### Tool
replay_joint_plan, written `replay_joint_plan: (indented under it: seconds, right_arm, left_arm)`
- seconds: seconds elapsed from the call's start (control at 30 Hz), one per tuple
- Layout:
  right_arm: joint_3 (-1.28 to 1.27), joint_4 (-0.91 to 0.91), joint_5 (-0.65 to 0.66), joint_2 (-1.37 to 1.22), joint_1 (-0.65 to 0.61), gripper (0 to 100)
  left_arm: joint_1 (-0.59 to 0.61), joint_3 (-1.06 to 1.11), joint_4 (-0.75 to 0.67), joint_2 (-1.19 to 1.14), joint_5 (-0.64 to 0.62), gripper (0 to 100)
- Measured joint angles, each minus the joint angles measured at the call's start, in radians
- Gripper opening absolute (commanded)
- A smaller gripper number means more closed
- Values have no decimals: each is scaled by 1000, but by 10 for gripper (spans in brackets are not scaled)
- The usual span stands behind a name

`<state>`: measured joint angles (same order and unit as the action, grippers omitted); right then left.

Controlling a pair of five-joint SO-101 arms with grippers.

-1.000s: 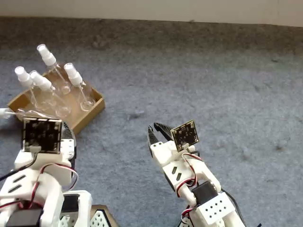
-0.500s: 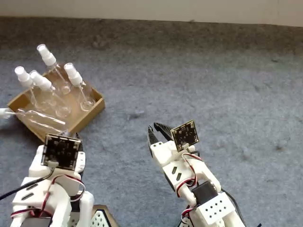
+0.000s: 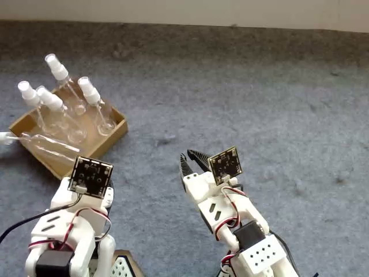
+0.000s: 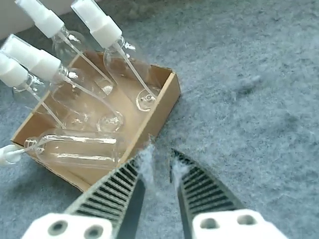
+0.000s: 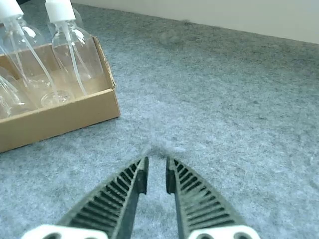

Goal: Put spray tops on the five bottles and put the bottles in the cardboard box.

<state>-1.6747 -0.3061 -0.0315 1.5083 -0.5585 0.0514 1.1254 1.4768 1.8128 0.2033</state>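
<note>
Four bottles [image 3: 74, 99] upright, fifth [image 3: 51, 145] lying sideways

- cardboard box [image 3: 110, 137]: shallow, brown, open-topped; sits corner-on on the grey carpet at the left of the high view.
- far bottle [image 3: 68, 86]: clear, white spray top fitted, dip tube visible; base in the box, leaning outward.
- right bottle [image 3: 97, 107]: same type, top fitted; stands in the corner of the box nearest mid-table, tilted.
- middle bottle [image 3: 60, 115]: top fitted, tilted, just beside the left bottle [image 3: 34, 107], which is also capped and leaning.
- lying bottle [image 3: 49, 145]: on its side along the box's near wall; its white spray top [image 3: 5, 137] projects past the box's edge.
</note>
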Motion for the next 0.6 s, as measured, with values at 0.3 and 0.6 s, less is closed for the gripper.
replay_joint_plan:
  seconds: [0.3,0.6]
  right_arm:
    - [0,0,0,0,0,58]
    - [0,0,0,0,0,58]
  left_arm:
    - [-2,187,-149,6,0,6]
    - [-2,442,-339,6,2,6]
